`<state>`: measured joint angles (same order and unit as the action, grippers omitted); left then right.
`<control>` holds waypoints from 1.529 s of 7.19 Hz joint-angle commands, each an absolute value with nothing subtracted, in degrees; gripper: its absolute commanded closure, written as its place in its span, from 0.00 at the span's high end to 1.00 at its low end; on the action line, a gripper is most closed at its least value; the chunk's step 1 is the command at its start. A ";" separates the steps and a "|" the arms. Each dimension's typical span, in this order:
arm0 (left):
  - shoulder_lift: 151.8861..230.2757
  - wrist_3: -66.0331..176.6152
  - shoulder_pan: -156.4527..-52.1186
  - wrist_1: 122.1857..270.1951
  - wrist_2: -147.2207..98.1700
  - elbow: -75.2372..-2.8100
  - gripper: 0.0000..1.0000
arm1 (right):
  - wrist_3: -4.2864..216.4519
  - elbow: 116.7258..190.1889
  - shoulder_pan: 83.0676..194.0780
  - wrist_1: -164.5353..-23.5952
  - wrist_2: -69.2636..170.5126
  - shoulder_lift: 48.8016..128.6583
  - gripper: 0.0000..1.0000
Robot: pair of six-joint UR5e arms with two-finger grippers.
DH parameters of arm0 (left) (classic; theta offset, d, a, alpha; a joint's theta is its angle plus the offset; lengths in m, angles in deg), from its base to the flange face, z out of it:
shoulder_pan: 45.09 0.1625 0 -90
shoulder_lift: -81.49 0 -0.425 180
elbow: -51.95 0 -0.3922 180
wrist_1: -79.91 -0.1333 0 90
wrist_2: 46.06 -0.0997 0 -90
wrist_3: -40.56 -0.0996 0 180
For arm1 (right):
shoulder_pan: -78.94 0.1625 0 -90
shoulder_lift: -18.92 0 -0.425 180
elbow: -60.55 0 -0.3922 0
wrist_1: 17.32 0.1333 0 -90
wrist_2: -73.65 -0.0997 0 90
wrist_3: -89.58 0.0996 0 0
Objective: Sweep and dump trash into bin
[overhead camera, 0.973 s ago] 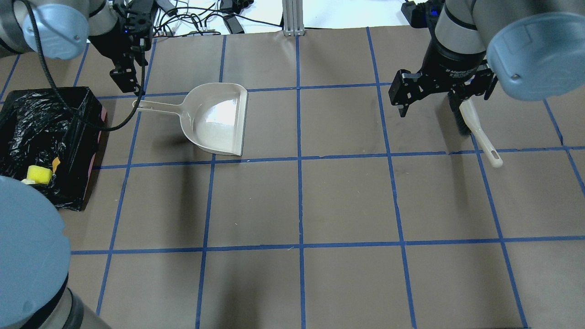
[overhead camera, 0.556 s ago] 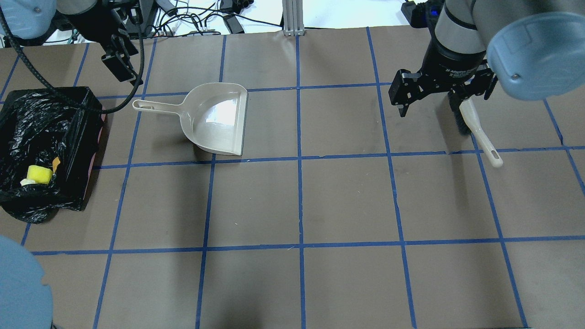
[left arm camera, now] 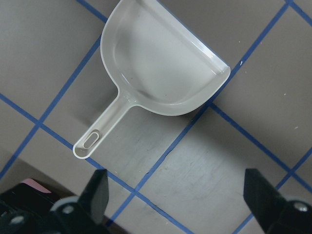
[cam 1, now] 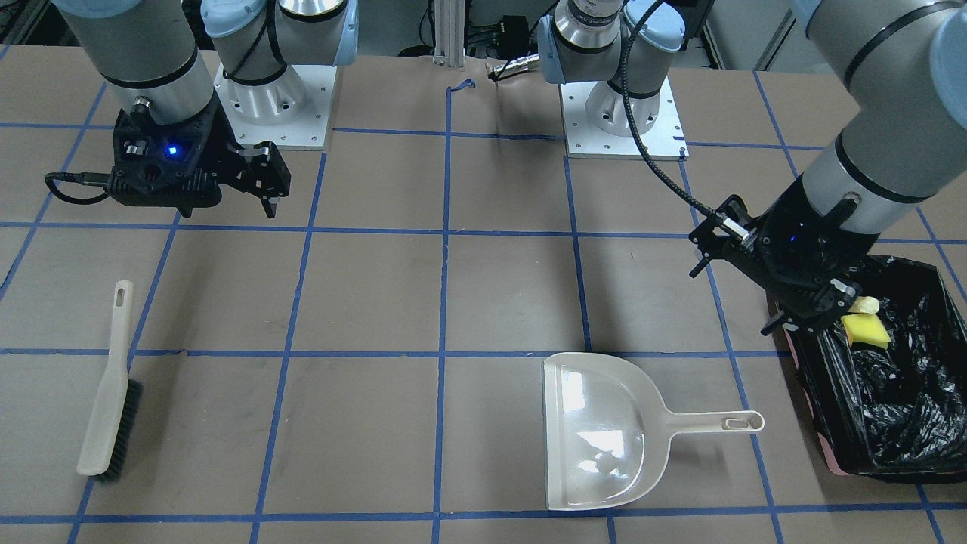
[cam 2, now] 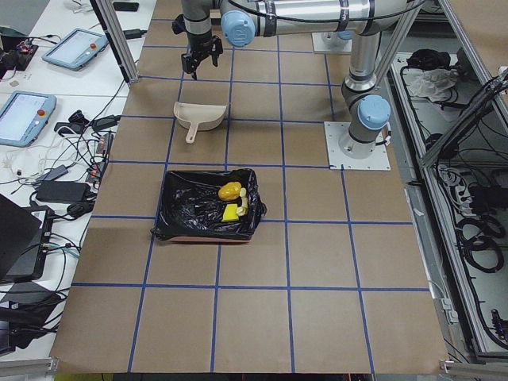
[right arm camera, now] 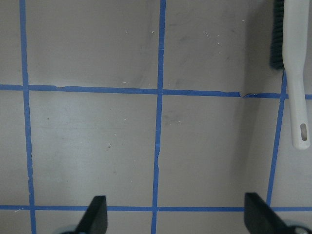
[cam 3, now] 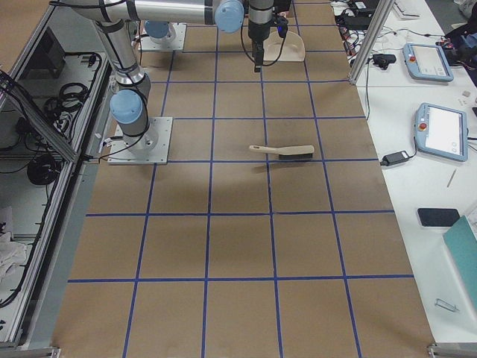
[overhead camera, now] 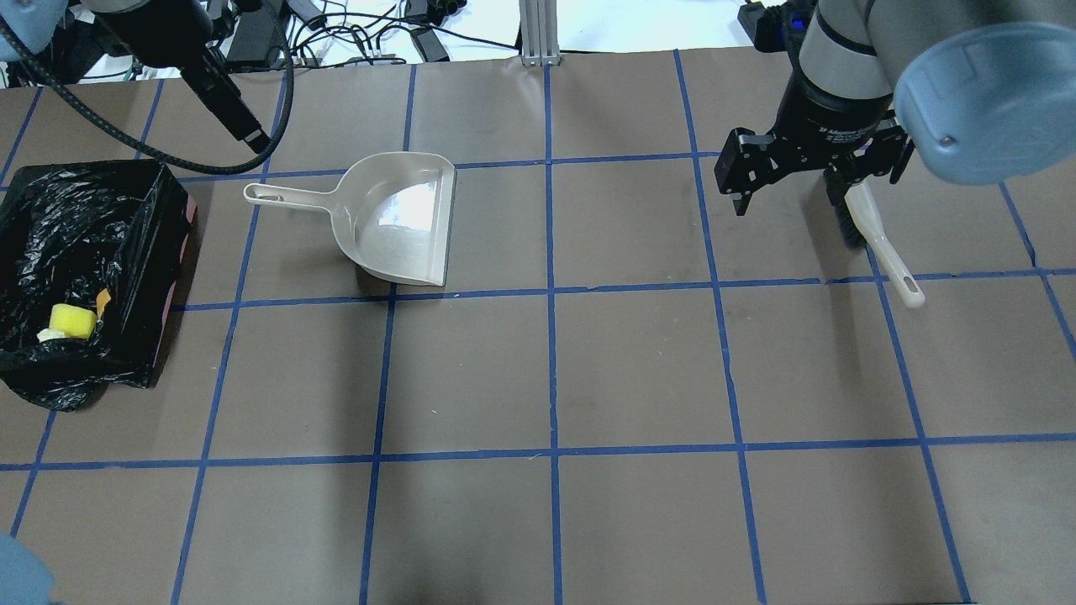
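The bin [overhead camera: 168, 218] with its black bag stands at the table's left edge, and also shows in the front view [cam 1: 891, 423]. In it lie the yellow sponge wedge [overhead camera: 71, 321], the pale foam piece [cam 1: 866, 305] and the amber lump [cam 2: 230, 191]. The cream dustpan [overhead camera: 395, 218] lies empty to the bin's right; the left wrist view [left arm camera: 161, 63] shows it too. My left gripper [left arm camera: 175, 178] is open and empty, raised beyond the dustpan handle [overhead camera: 273, 194]. My right gripper [right arm camera: 175, 200] is open and empty, above the table beside the brush [overhead camera: 878, 239].
The brush [cam 1: 113, 393] lies flat on the right half of the table, bristles on its side. Cables and power bricks [overhead camera: 361, 34] lie past the table's far edge. Blue tape lines grid the brown table cover [overhead camera: 555, 378].
My left gripper has risen and drawn back from the dustpan handle toward the far left corner, and its elbow has mostly left the lower left of the overhead view. The right arm has not moved.
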<state>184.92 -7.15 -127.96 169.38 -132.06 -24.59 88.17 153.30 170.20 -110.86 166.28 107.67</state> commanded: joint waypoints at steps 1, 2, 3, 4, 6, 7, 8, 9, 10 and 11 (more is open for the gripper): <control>184.67 10.51 -131.73 169.47 -134.72 -25.05 1.00 | 88.26 153.36 170.26 -110.83 166.28 107.69 1.00; 184.15 16.16 -132.53 169.65 -134.74 -25.39 1.00 | 88.26 153.36 170.26 -110.92 166.28 107.69 1.00; 183.45 21.26 -132.63 170.17 -134.83 -25.66 1.00 | 88.26 153.36 170.17 -110.92 166.28 107.69 1.00; 182.13 25.66 -132.54 172.26 -135.00 -25.66 1.00 | 88.26 153.36 170.26 -110.83 166.28 107.69 1.00; 180.46 28.77 -132.02 175.78 -135.09 -25.84 1.00 | 88.35 153.45 170.26 -110.92 166.28 107.78 1.00; 179.76 30.35 -131.84 177.02 -135.09 -26.01 1.00 | 88.26 153.45 170.26 -110.92 166.28 107.78 1.00; 179.23 31.50 -131.93 176.51 -134.83 -27.32 1.00 | 88.26 153.45 170.17 -110.92 166.20 107.87 1.00; 178.44 31.25 -131.84 176.33 -134.83 -28.46 1.00 | 88.35 153.45 170.26 -110.92 166.28 107.87 1.00; 178.26 31.33 -131.75 176.24 -134.74 -28.56 1.00 | 88.26 153.36 170.17 -110.92 166.46 107.87 1.00; 178.34 30.90 -131.84 175.89 -134.83 -28.65 1.00 | 88.18 153.45 170.26 -110.92 166.55 107.87 1.00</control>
<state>178.45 31.15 -131.82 176.19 -134.80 -28.38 88.26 153.42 170.22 -110.92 166.42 107.86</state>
